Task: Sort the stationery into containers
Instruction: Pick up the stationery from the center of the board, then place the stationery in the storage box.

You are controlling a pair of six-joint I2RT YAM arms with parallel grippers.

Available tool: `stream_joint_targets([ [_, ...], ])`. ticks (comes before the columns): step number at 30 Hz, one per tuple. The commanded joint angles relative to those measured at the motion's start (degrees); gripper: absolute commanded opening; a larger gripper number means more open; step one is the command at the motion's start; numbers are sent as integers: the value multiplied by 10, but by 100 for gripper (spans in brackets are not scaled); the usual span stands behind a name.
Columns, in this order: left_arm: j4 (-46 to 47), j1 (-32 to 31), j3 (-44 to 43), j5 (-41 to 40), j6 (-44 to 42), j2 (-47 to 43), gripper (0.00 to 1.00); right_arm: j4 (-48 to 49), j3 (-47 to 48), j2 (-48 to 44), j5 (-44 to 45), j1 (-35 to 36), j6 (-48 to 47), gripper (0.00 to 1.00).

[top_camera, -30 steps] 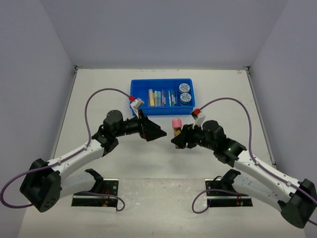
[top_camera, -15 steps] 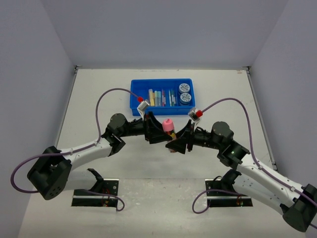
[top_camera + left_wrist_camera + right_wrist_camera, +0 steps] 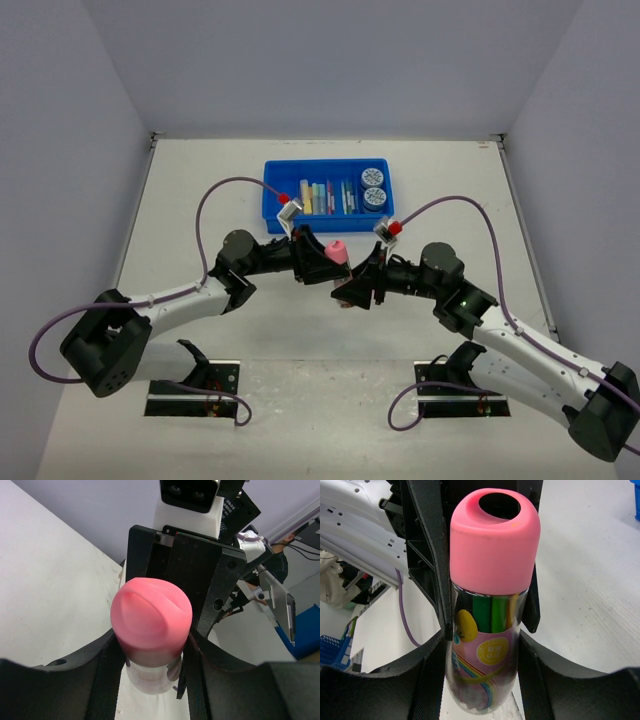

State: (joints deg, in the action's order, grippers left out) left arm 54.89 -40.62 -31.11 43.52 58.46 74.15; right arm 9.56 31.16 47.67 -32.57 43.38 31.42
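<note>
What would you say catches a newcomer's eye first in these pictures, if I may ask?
Most striking is the pink tube at mid-table, gripped from both sides: the right claw holds its patterned body and the left claw clamps it just below its pink cap. Farther back, the bright blue tray holds a row of pastel markers, with two patterned discs at its right end.

No word or number can be read anywhere. The pink patterned tube [image 3: 492,605] carries a round yellow badge [image 3: 492,652] on its body, below the pink cap [image 3: 495,545]. The badge's pale lettering is too small to make out. Left of the badge are only drawings, a yellow shape and rainbow stripes.
</note>
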Motion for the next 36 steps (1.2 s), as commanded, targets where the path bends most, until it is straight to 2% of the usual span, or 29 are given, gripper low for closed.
stream_joint_targets([
  [1,-8,2,-33,-20,-14,-4,0,33,19,-12,-6,4,-15,0],
  [2,-40,2,-41,-30,-30,-6,0,21,22,-12,0,4,-17,0],
  [3,-116,2,-64,-56,-72,-10,0,8,24,-14,10,4,-22,18],
  [6,-285,12,-122,-119,-146,-10,0,-69,35,-16,114,3,-23,74],
  [7,-317,15,-126,-119,-148,-9,0,-72,35,-17,120,3,-21,77],
  [8,-334,37,-146,-116,-159,-2,0,-88,34,-22,149,2,-20,91],
  [9,-359,62,-161,-101,-163,4,0,-121,33,-31,205,1,-21,97],
  [12,-423,128,-188,-99,-178,10,0,-179,30,-49,309,1,-20,99],
  [15,-532,167,-283,-142,-245,48,0,-214,28,-72,366,0,-33,99],
  [16,-593,175,-324,-184,-261,66,0,-224,28,-80,375,0,-37,99],
  [18,-693,192,-398,-335,-310,105,0,-241,28,-96,396,-1,-44,99],
  [19,-751,200,-437,-382,-323,131,0,-244,27,-101,403,-2,-48,99],
  [21,-829,223,-540,-454,-346,211,0,-247,25,-107,411,-2,-50,99],
  [24,-932,233,-695,-508,-362,341,0,-247,26,-105,415,-3,-49,99],
  [28,-1024,233,-863,-529,-390,472,0,-258,36,-96,410,-3,-51,99],
  [30,-1052,230,-915,-527,-398,510,0,-259,36,-93,404,-4,-52,99],
  [32,-1075,229,-951,-529,-405,537,0,-258,36,-88,400,-4,-52,99],
  [36,-1060,217,-931,-519,-407,526,0,-259,38,-79,401,-4,-51,99],
])
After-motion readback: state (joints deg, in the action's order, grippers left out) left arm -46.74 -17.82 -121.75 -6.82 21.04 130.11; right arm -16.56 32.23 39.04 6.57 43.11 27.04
